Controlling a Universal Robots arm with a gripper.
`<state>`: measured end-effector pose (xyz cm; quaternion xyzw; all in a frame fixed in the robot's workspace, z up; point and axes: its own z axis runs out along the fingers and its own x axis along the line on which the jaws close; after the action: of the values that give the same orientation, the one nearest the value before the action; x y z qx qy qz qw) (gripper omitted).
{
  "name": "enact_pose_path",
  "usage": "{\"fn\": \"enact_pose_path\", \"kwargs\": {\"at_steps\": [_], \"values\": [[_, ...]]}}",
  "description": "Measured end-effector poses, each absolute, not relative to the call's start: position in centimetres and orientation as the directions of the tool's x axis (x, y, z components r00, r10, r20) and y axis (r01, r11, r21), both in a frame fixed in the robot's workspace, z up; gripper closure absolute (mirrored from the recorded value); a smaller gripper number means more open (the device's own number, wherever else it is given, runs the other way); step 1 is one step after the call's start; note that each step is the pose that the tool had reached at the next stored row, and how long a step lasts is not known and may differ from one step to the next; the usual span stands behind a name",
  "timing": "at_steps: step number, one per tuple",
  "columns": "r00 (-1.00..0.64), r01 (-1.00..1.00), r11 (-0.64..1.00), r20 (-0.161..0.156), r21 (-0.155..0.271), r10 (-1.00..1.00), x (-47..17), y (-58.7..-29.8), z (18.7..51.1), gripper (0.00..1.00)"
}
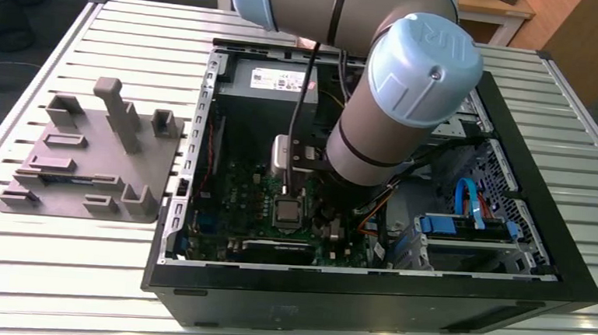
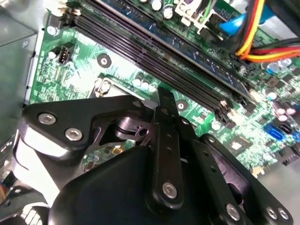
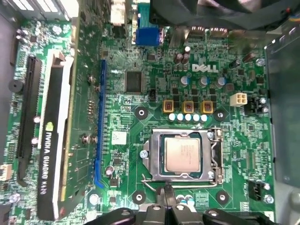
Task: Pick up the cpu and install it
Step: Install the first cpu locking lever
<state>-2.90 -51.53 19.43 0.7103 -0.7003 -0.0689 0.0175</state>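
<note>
CPU task status: the cpu (image 3: 183,154) lies flat inside the socket frame (image 3: 183,176) on the motherboard (image 3: 154,101); judged from this, seating appears done or nearly done.
Tabletop: slatted metal tabletop (image 1: 75,263) carries the open computer case (image 1: 374,304) and, on the exterior view's left, a grey parts fixture (image 1: 86,162).
Robot arm: the arm (image 1: 396,111) reaches down into the case over the middle of the motherboard.
Power supply: grey box (image 1: 273,80) at the far end of the case, well apart from the socket.
Graphics card: long black card (image 3: 51,154) stands in its slot beside the blue expansion slot (image 3: 99,122), apart from the socket.
Memory slots: long black slots (image 2: 154,61) run across the board in the second wrist view.
Gripper: the gripper (image 3: 166,194) hangs just beside the socket edge; its fingers (image 2: 166,110) meet at the tips, clenched with nothing visible between them.
Procedure note: judged good practice here is to keep the closed tips square above the chip, press only straight down, and avoid the socket lever wire (image 3: 180,183) and the capacitors (image 3: 187,117) near the frame.
Risk: a tilted push could lift one corner of the chip.
</note>
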Motion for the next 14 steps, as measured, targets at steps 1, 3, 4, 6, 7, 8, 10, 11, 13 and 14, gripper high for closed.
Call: {"fn": "enact_pose_path", "kwargs": {"at_steps": [1,3,4,6,7,8,10,11,13,14], "values": [[0.01,-0.992,-0.019,-0.073,0.121,-0.997,-2.9,-51.5,19.6,0.9],[0.01,-0.992,-0.018,-0.073,0.122,-0.997,-2.9,-51.5,20.0,0.9],[0.01,-0.992,-0.018,-0.073,0.121,-0.997,-3.0,-51.5,20.2,0.9],[0.01,-0.992,-0.019,-0.073,0.121,-0.997,-3.0,-51.5,20.6,0.9],[0.01,-0.992,-0.019,-0.074,0.121,-0.997,-3.0,-51.5,20.7,0.9],[0.01,-0.992,-0.019,-0.074,0.121,-0.997,-3.0,-51.5,20.7,0.9],[0.01,-0.992,-0.019,-0.073,0.121,-0.997,-3.0,-51.5,20.7,0.9],[0.01,-0.992,-0.019,-0.073,0.121,-0.997,-3.0,-51.5,20.7,0.9],[0.01,-0.992,-0.019,-0.073,0.121,-0.997,-3.0,-51.5,20.7,0.9],[0.01,-0.992,-0.019,-0.074,0.121,-0.997,-3.0,-51.5,20.7,0.9]]}}
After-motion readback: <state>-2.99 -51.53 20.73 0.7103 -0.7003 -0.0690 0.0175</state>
